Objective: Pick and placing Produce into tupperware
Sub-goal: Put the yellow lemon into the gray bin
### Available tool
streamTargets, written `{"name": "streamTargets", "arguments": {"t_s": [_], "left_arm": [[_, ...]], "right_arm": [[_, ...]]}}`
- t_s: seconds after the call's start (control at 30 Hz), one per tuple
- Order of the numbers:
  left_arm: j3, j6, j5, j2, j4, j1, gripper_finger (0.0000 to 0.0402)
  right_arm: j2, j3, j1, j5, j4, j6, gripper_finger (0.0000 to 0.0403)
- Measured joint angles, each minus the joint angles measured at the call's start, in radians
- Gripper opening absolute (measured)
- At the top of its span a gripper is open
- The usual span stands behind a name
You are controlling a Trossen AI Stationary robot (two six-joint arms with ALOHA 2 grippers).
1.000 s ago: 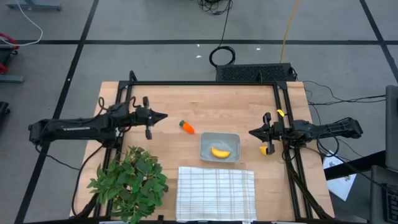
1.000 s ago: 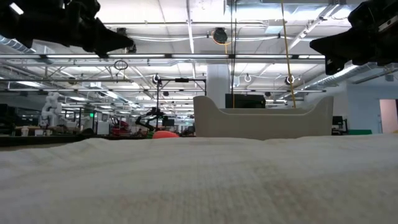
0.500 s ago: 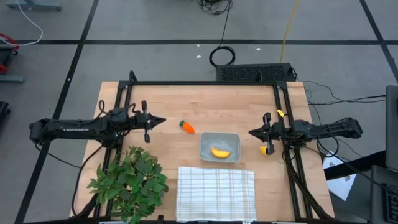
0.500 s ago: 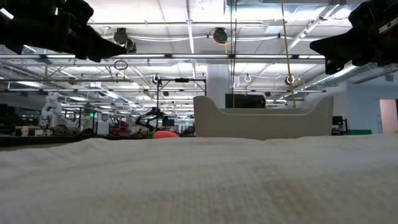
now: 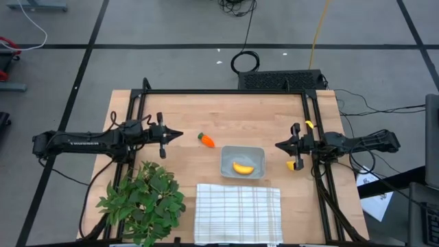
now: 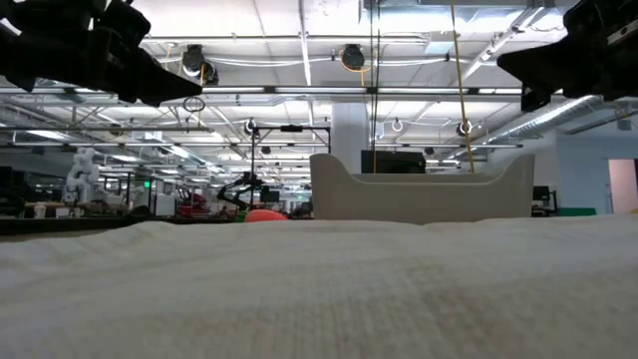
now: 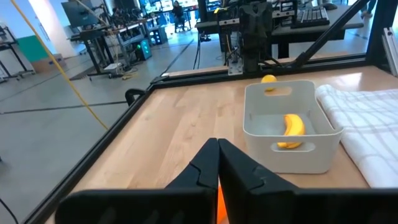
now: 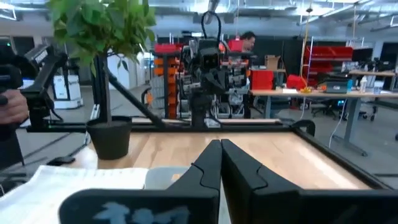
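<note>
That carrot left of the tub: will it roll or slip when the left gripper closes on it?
The carrot lies on its side on bare wood, and its tapered, rounded body would probably pivot or roll if nudged off-centre. It looks small and smooth, so likely light and a bit slippery. The left gripper, shut nearby, would need to open first.

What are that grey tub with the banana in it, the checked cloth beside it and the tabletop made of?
The shallow grey tub looks like matte moulded plastic: smooth walls, rounded corners, cut-out handles. The curved yellow banana inside looks glossy, probably toy plastic. The white checked cloth seems woven fabric, lying soft and slightly rumpled. The pale tabletop looks like sealed wood, with grain and plank seams.
</note>
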Motion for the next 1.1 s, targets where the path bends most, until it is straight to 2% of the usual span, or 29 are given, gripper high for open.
{"name": "streamTargets", "arguments": {"t_s": [0.17,0.4,0.67,0.9,1.1], "left_arm": [[0.0,-0.003,0.0,0.0,0.0,0.0,0.0005],[0.0,-0.003,0.0,0.0,-0.001,0.0,0.0023],[0.0,-0.016,0.0,0.0,-0.001,0.0,0.0005],[0.0,-0.025,0.0,0.0,-0.001,0.0,0.0014],[0.0,-0.026,0.0,0.0,0.0,0.0,0.0025]], "right_arm": [[0.026,0.074,0.0,-0.005,-0.152,0.015,0.0],[0.094,0.153,0.0,0.003,-0.182,0.007,0.0],[0.186,0.273,0.0,0.005,-0.282,0.004,0.0],[0.277,0.454,-0.002,0.007,-0.517,0.112,0.0],[0.357,0.603,-0.002,0.007,-0.802,0.259,0.0]]}}
